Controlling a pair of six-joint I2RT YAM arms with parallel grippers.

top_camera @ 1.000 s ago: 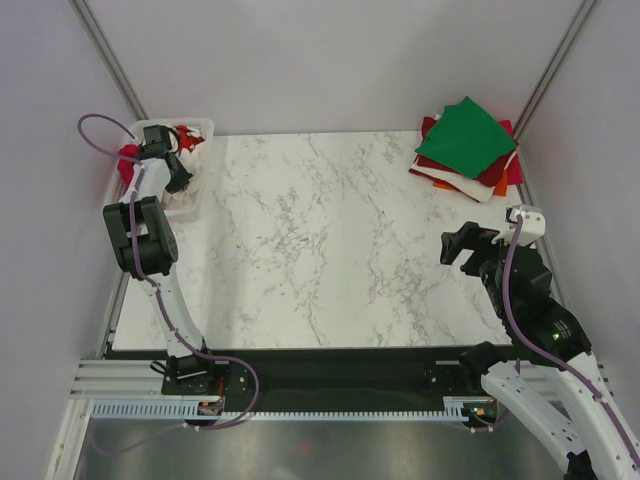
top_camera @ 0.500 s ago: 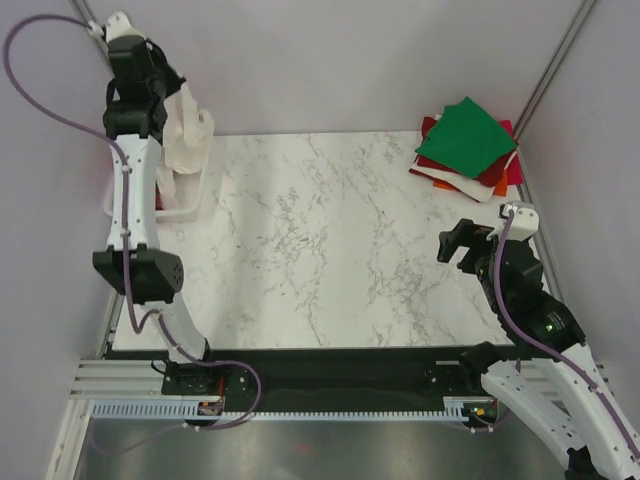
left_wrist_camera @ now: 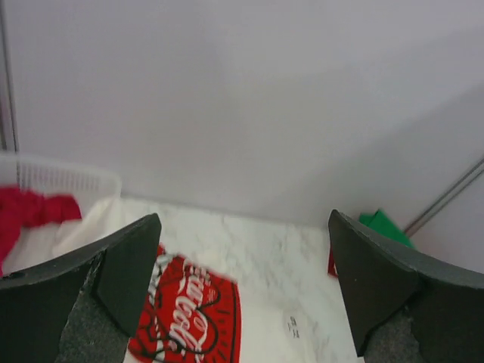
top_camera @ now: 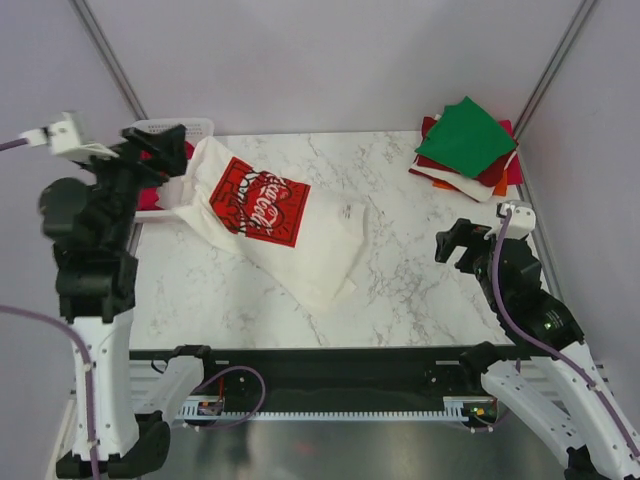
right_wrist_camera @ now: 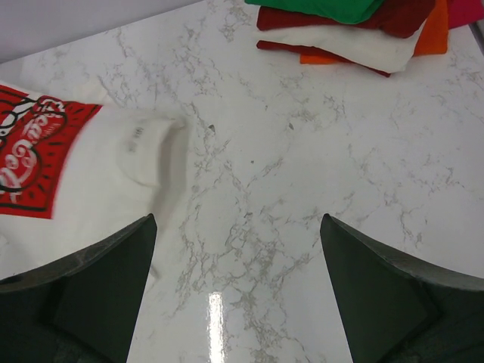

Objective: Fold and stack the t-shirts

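A large cream-white t-shirt (top_camera: 300,245) with a red Coca-Cola logo (top_camera: 255,203) lies loose and crumpled across the left half of the marble table, one end by the basket. My left gripper (top_camera: 160,150) hangs open above the table's back-left corner, apart from the shirt. In the left wrist view the logo shirt (left_wrist_camera: 197,321) shows below the open left gripper (left_wrist_camera: 242,287). My right gripper (top_camera: 455,243) stands open over the right side, with the shirt's blurred edge (right_wrist_camera: 98,181) to its left. Folded t-shirts (top_camera: 468,145), green on top, are stacked at the back right.
A white lattice basket (top_camera: 190,127) stands at the back-left corner with a red t-shirt (left_wrist_camera: 30,212) in it. The folded stack (right_wrist_camera: 348,23) lies a short way ahead of my right gripper (right_wrist_camera: 238,280). Bare marble (top_camera: 420,280) lies between shirt and right arm.
My left arm lifted the cream-white t-shirt out of the basket, swung it over the table and opened, letting it go. The right arm has hardly moved.
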